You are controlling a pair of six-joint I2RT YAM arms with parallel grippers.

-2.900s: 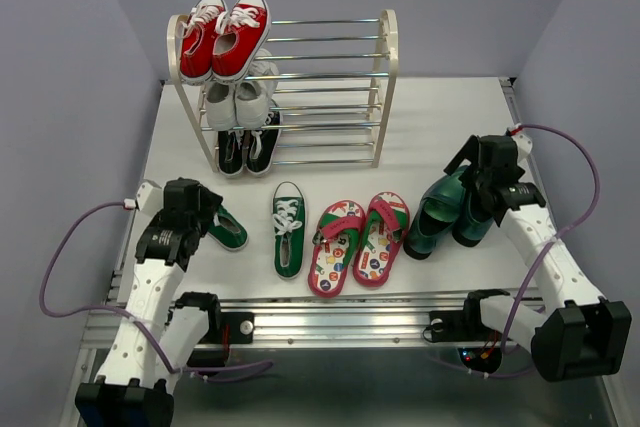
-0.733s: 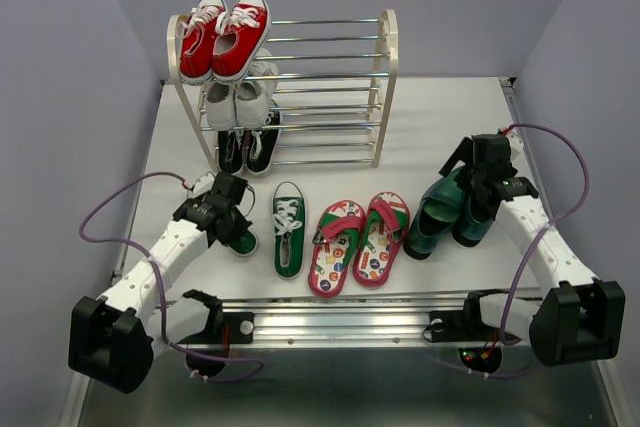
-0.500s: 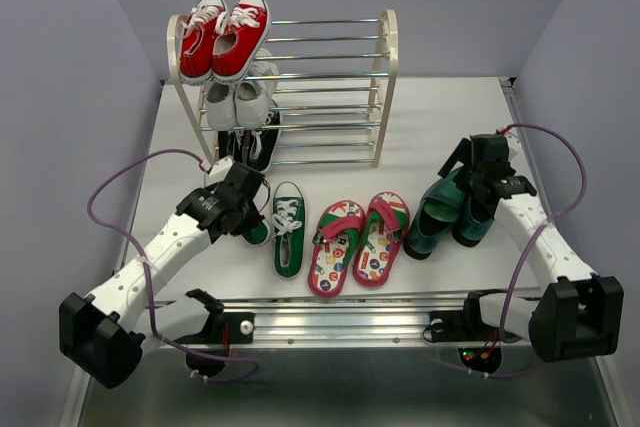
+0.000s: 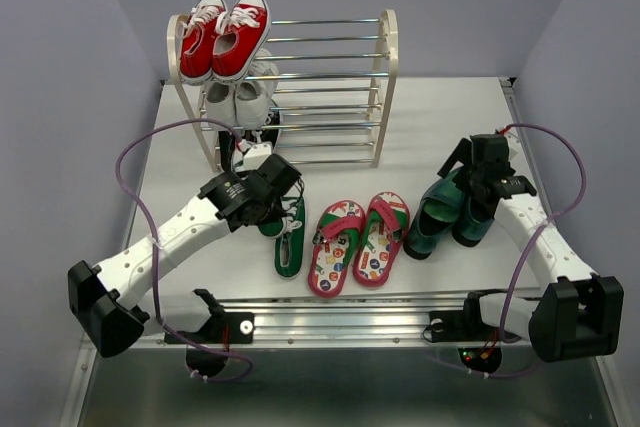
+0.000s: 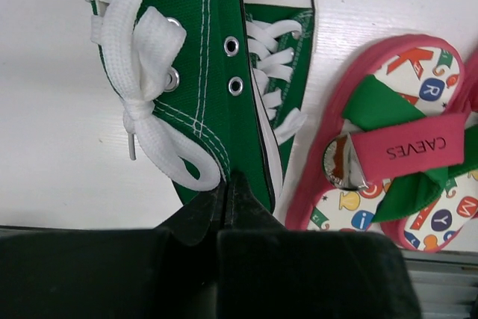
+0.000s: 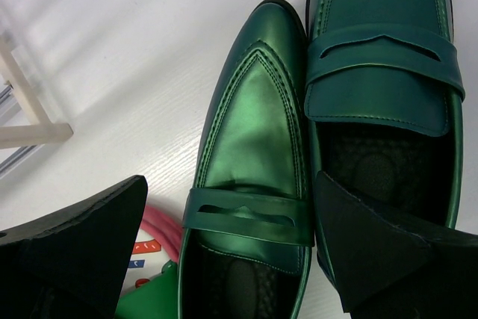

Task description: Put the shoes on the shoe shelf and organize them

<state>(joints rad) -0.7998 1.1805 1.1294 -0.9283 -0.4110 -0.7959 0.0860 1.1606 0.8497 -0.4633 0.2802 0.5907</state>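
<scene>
Bench lot, three pairs still to be shelved. Left gripper (image 5: 228,190): fingers pressed together on the thin canvas edge of one green canvas sneaker with white laces (image 5: 179,57). The grip seems chosen because the shoe's wall is the only part slim enough for narrow jaws. The shoe hangs turned on its side, eyelets and lace bow toward the wrist camera (whether its sole is quite clear of the white table (image 4: 440,117) cannot be told). Second green sneaker (image 4: 288,247): flat on the table just beside the held one, untouched. Pair of red-strapped flip-flops with colourful printed soles (image 4: 358,239): side by side, touching, between the sneakers and the loafers. Pair of glossy dark-green pointed loafers (image 4: 447,212): at the table's right side, close together. Right gripper (image 6: 228,181): fingers spread wide and holding nothing, poised over the loafers with one shoe's vamp between them, probably lined up for a later grasp while the left arm works. Chrome-rod shoe shelf with cream side frames (image 4: 388,57): at the far side of the table, well apart from all three pairs. Its left column holds red sneakers (image 4: 225,37) on top, white sneakers (image 4: 240,97) below and black sneakers (image 4: 248,147) lowest, so the rods to their right look meant for the incoming shoes. Status, as judged: first sneaker in hand, nothing of the task yet shelved.
</scene>
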